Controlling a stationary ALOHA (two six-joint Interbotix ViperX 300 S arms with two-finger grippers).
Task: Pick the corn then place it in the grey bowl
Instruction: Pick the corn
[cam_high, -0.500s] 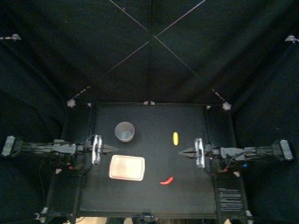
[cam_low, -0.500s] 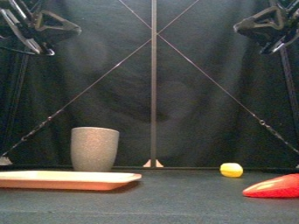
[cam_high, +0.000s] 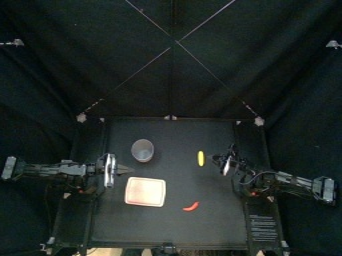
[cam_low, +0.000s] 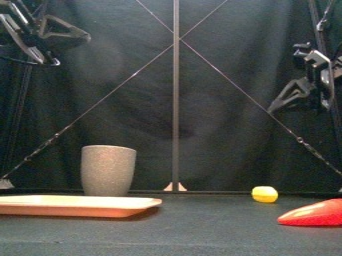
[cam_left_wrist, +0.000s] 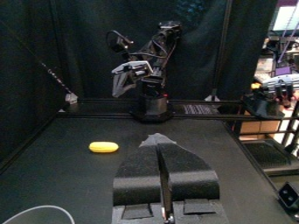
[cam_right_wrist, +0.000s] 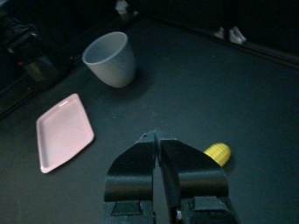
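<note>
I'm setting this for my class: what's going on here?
The right tool, jaws shut, hangs above the table near the yellow corn, not touching it. The corn lies on the table right of the grey bowl. The left tool rests shut at the left side. A pink tray and a red chilli lie nearer the front.

a flat pink tray (cam_high: 146, 191); a red toy pepper (cam_high: 190, 207) near its corner.

The small yellow corn (cam_high: 201, 157) lies on its side, right of centre; the grey bowl (cam_high: 143, 150) stands upright, well apart to its left.
</note>
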